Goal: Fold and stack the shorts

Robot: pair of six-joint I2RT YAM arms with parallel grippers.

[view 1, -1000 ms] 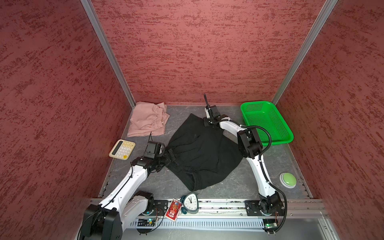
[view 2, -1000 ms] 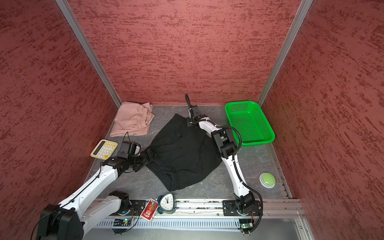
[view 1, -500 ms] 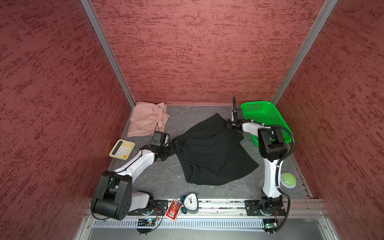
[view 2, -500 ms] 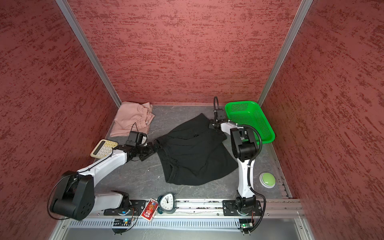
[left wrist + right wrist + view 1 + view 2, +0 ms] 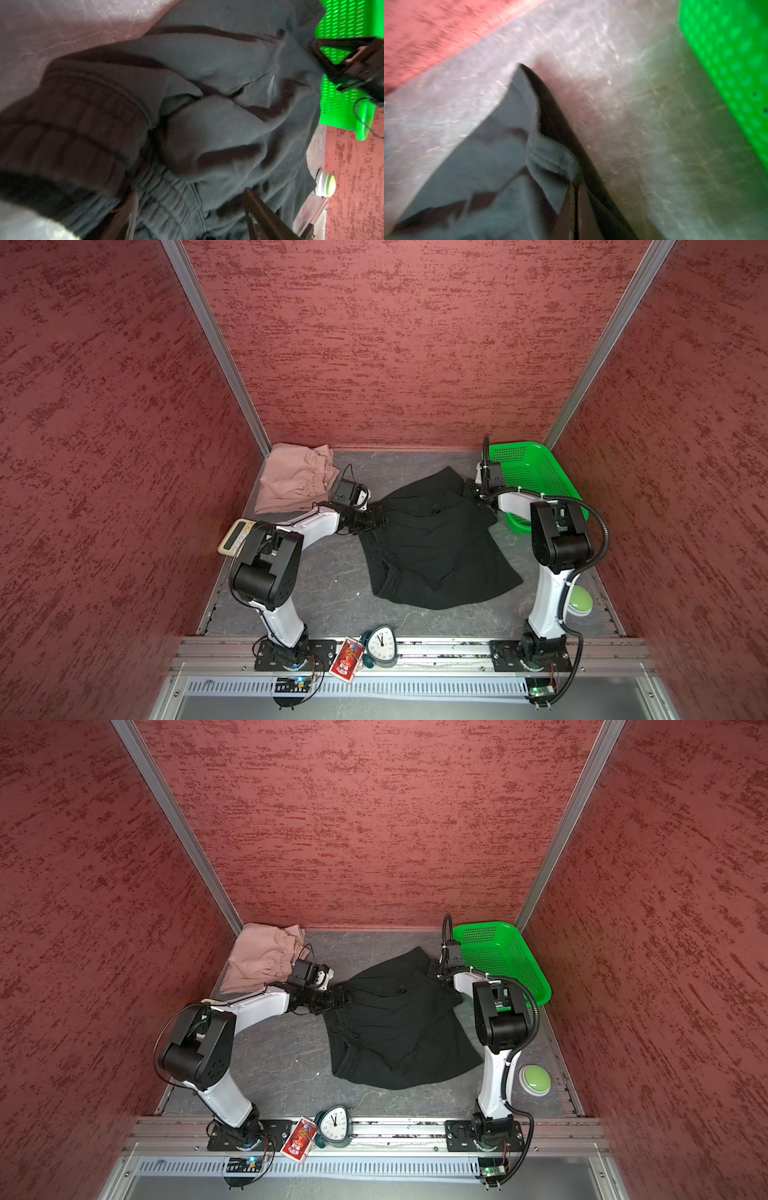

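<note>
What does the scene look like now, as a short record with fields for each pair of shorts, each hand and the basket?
black shorts: unfolded and rumpled, mid table
pink shorts: compact bundle in the far left corner, apart from the black pair
left hand: open, fingers on either side of the black waistband
right hand: shut on an edge of the black shorts, beside the basket
green basket: far right corner, nothing seen inside
stack: not yet made
</note>
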